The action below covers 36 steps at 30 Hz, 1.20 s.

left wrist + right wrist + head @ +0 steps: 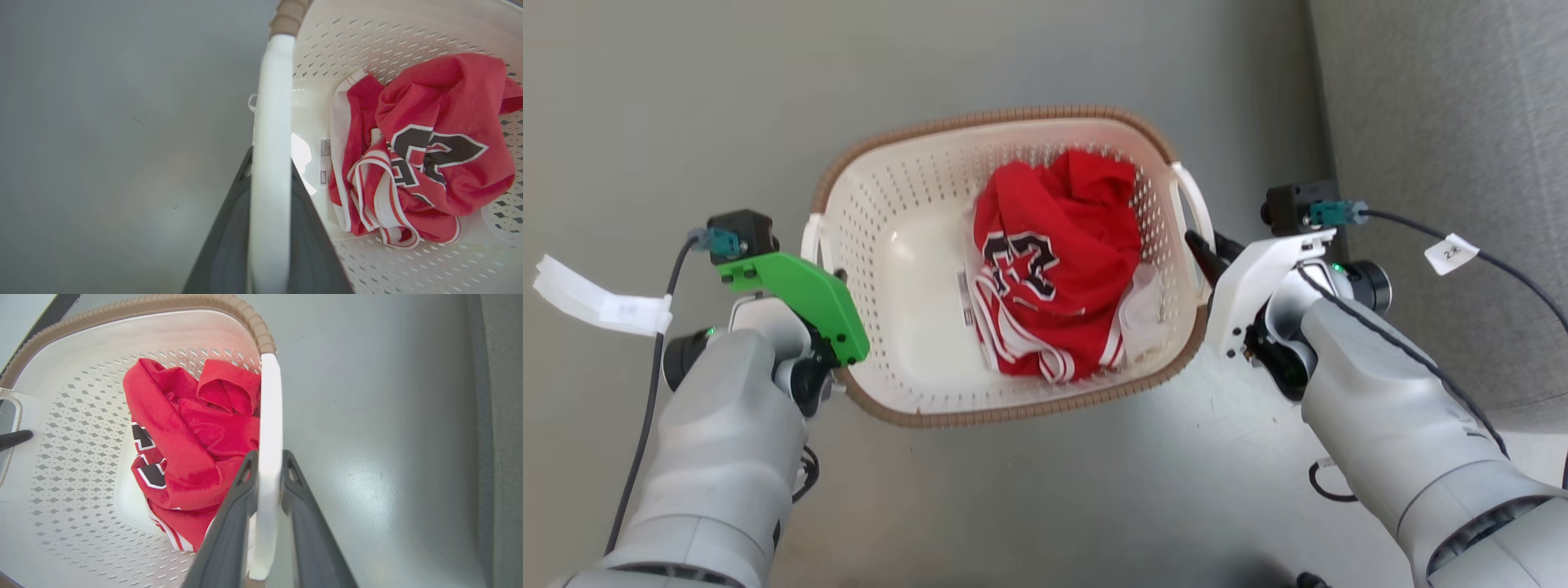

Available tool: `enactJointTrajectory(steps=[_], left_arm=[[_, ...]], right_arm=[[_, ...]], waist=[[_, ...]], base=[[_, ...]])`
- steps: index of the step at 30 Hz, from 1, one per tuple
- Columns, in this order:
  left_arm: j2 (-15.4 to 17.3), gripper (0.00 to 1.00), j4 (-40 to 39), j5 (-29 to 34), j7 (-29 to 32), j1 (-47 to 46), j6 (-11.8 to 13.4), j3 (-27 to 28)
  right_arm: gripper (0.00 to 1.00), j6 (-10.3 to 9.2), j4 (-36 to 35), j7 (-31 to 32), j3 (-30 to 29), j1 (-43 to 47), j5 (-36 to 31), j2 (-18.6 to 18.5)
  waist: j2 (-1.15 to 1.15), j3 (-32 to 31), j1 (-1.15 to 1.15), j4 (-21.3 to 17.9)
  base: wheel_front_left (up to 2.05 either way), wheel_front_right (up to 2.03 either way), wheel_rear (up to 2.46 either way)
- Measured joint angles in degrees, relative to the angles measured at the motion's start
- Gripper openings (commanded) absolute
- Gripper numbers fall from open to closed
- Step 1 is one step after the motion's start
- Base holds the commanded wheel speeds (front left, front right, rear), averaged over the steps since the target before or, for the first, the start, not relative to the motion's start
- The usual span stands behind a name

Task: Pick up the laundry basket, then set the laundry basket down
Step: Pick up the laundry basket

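Head view, laundry basket (890,204): in the middle of the picture over the grey floor (686,98), between the two arms; brown rim all round, pale perforated walls; whether it rests on the floor or hangs above it cannot be told
Head view, contents: a crumpled red jersey (1062,245) with dark numerals lies in the basket's right half; the left half of the bottom is bare
Head view, left gripper (829,273): at the basket's left handle, under a green plate (800,298); its fingers are hidden there
Head view, right gripper (1205,249): at the basket's right handle; dark fingers grip the bar
Head view, surroundings: grey upholstery (1445,122) at the right edge
Left wrist view, left gripper (270,157): clenched on the white left handle (276,81); one dark finger lies on either side of the bar, both pressed against it
Left wrist view, basket: the wall (367,36) and the jersey lie to the right of the handle, the floor to its left; a small printed label (325,161) sits on the bottom
Right wrist view, right gripper (269,457): clamped on the white right handle (270,396); the bar runs up between the two fingers, both touching it
Right wrist view, basket: the jersey lies heaped against the near wall just beside the handle; a dark finger of the left gripper shows at the far handle
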Motion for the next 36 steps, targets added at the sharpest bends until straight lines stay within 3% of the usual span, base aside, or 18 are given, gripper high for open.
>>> enactJointTrajectory(steps=[36], left_arm=[[0.25,0.0,1.69,-9.13,14.12,12.85,-0.08,-3.66]], right_arm=[[0.0,-0.02,-0.42,11.58,7.36,11.82,10.73,-0.09]], waist=[[0.0,-26.03,0.0,0.15]], base=[[0.0,0.0,0.0]])
